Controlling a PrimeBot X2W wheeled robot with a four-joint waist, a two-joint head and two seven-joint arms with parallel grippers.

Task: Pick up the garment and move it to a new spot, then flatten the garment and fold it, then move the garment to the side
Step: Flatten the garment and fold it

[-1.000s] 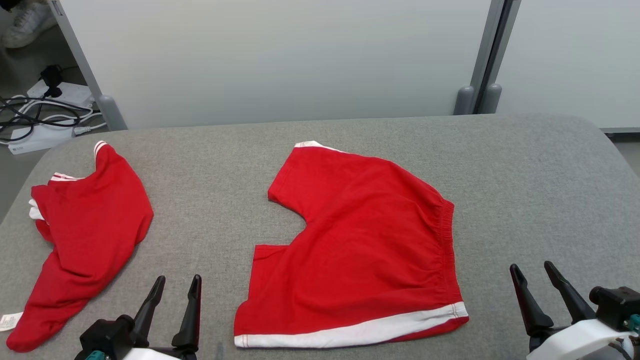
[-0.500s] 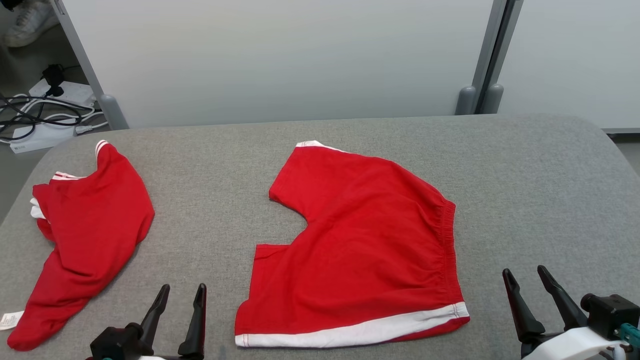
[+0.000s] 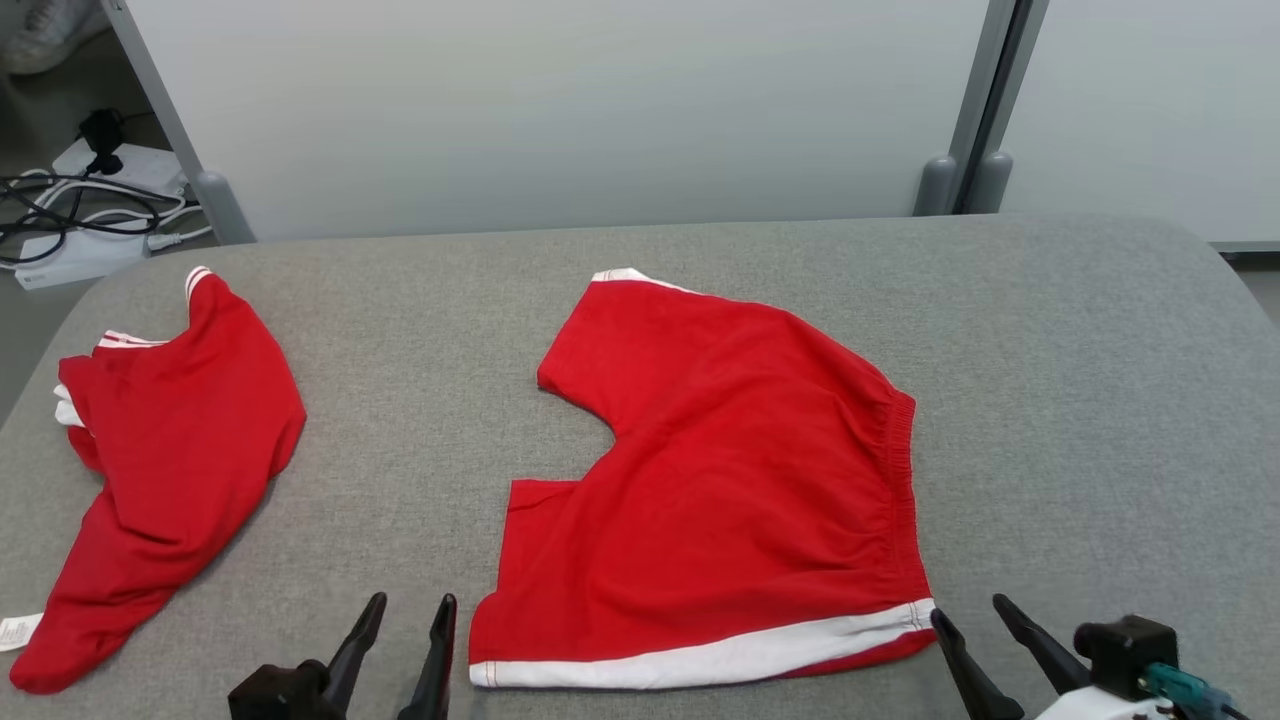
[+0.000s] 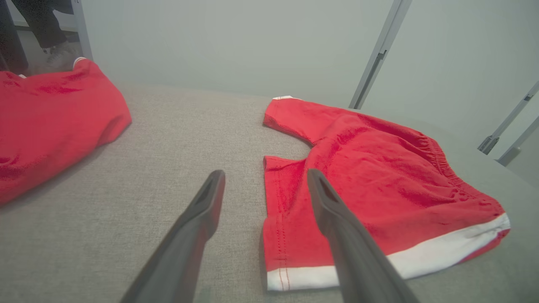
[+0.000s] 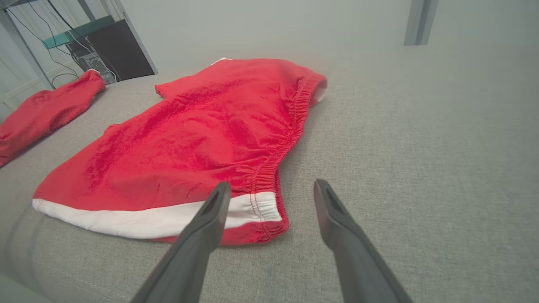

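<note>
While looking down from the head camera, found red shorts (image 3: 720, 480) spread flat near the middle of the grey desk (image 3: 1080, 400). Noted the elastic waistband turned toward 3 o'clock, both leg openings toward 9 o'clock, and a white band running along the 6 o'clock edge. Saw the left claw (image 3: 414, 600) at 7 o'clock of the shorts, fingers parted wide and gripping nothing, with the inner fingertip just beside the hem corner. Saw the right claw (image 3: 967, 606) at 5 o'clock, likewise spread wide and empty, just beside the waistband's white-banded corner. Could not judge any contact between fingertips and cloth. From the left wrist, looked along the left claw (image 4: 265, 173) onto the near leg hem of the shorts (image 4: 370, 168), with one finger over bare desk and the other crossing red cloth in that view. From the right wrist, looked along the right claw (image 5: 273, 184) at the gathered waistband end of the shorts (image 5: 202, 139). Spotted a second red garment (image 3: 170, 450) rumpled at 9 o'clock, well apart from the shorts, near the desk's edge. Beyond that edge, at 10 o'clock, made out tangled cables (image 3: 60, 190) on the floor.
</note>
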